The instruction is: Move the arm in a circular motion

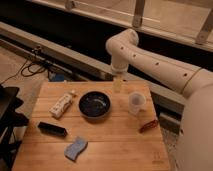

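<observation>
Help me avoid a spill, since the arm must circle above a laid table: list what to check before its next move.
1. Gripper hangs from the arm at the table's back edge, touching nothing: ok.
2. Gripper well above the wood: ok.
3. Cup upright and apart from the gripper, though it is the nearest thing: ok.
4. Bowl apart from the gripper, nearer the table's front: ok.
5. Bottle and sponge lie farther off: ok.
6. Room between the arm's elbow and the railing behind: cannot tell.
</observation>
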Tool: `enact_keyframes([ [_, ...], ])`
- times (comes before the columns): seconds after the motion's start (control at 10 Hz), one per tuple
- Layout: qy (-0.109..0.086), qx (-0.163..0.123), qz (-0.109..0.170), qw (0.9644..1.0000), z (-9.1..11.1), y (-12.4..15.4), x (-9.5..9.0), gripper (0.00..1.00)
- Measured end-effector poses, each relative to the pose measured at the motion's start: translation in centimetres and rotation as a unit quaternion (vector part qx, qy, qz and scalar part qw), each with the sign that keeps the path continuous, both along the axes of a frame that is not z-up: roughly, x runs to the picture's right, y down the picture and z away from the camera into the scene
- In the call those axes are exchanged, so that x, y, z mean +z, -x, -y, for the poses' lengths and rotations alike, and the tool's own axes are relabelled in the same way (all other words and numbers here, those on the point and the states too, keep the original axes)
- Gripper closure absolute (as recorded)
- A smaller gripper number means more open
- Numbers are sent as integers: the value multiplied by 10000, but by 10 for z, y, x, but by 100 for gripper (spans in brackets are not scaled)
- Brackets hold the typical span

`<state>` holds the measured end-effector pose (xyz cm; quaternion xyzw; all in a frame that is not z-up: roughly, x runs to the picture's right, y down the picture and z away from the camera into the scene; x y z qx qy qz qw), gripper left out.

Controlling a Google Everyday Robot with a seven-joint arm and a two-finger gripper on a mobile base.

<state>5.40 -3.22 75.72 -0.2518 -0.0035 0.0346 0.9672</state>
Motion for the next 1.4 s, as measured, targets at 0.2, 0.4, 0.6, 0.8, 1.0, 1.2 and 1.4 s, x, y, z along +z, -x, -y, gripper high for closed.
enact_keyframes([
  [0.2,101,-116,63,9999,-33,21,-25,20],
  [0.4,210,-31,-11,9998,-59,28,-45,20],
  [0.6,271,166,-182,9993,-67,12,-49,20],
  [0.8,345,411,-457,9975,-70,-27,-49,20],
  [1.0,466,659,-738,9940,-72,-72,-46,20],
  [1.2,607,927,-1054,9882,-71,-119,-38,20],
  [1.4,624,1147,-1329,9825,-54,-177,-24,20],
])
